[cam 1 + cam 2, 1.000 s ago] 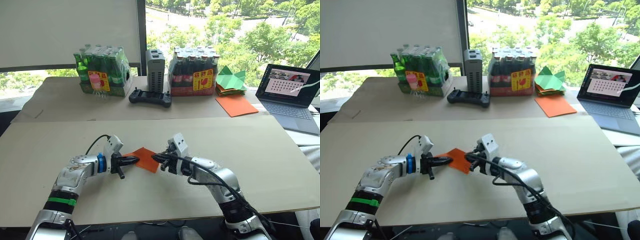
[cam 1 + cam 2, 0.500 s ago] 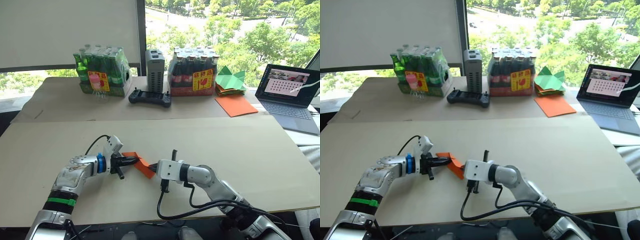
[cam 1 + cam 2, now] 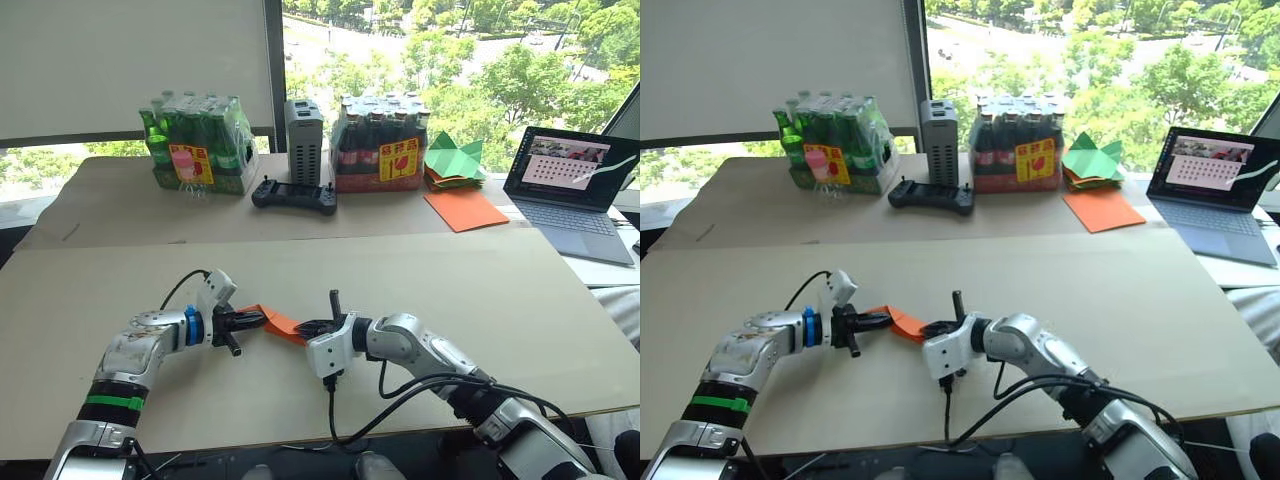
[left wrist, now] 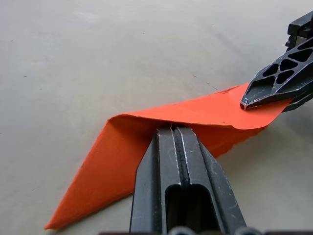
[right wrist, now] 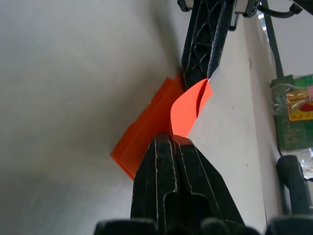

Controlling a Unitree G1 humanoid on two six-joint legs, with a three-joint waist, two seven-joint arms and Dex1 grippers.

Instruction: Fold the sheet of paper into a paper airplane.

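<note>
Room: I stood at a window (image 3: 420,40) with green trees outside and a pale blind (image 3: 130,60) drawn over its left part.
Surface: a broad, matte beige table (image 3: 500,290) lay before me; a second board (image 3: 120,205) of the same dull finish sat behind it.
Far row: a shrink-wrapped pack of green bottles (image 3: 195,145), a grey ribbed box (image 3: 304,128), a pack of dark bottles (image 3: 380,145), a black controller (image 3: 293,195), crumpled green paper (image 3: 455,162) and a smooth flat orange sheet (image 3: 464,210).
Laptop: open at the right edge (image 3: 565,185), screen lit.
Paper: the thin bright-orange paper (image 3: 280,322) was at the table's near middle, between my two grippers, creased into a long pointed shape, one flap curling upward, the lower part on the table.
Left gripper: my left gripper (image 3: 262,319) had its black fingers pressed together on the paper's middle.
Right gripper: my right gripper (image 3: 303,327), latticed black plastic, pinched the paper's right end, its tips close to the left ones.
</note>
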